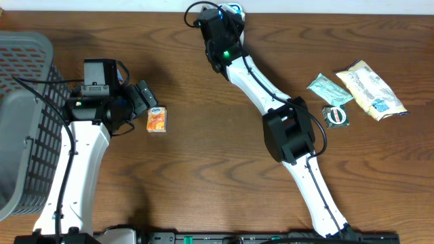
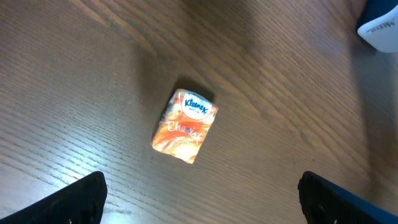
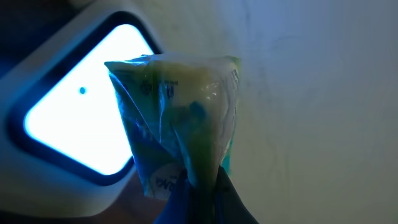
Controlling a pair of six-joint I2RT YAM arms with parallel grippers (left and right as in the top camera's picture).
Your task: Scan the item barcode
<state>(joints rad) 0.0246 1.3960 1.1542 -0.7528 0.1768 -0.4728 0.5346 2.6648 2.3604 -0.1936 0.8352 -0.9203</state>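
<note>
Two arms in frame.

Overhead: left arm runs up from the near edge beside the basket (image 1: pixel 27 81), wrist turned right. The left gripper (image 1: pixel 148 102) is just beside the tissue pack (image 1: pixel 156 119), not touching it. Right arm also rises from the near edge, elbow mid-table, forearm angled left to the far edge. The right gripper (image 1: pixel 230 17) sits there, its fingers hidden under the wrist. Packets (image 1: pixel 371 89) lie well off to the right on the table (image 1: pixel 203 169). Pouch not visible from here.

Left wrist: fingers (image 2: pixel 68 202) spread wide at both lower corners, nothing between them. Tissue pack lies flat on the wood ahead, orange, Kleenex logo up, slightly skewed.

Right wrist: fingers (image 3: pixel 205 199) pinched tight on the bottom edge of the pouch (image 3: pixel 180 118). Pouch is held upright, right in front of the scanner (image 3: pixel 74 112) window, which is lit white-blue. It's crinkled clear film, yellow-green inside, some print. Can't make out a barcode.
</note>
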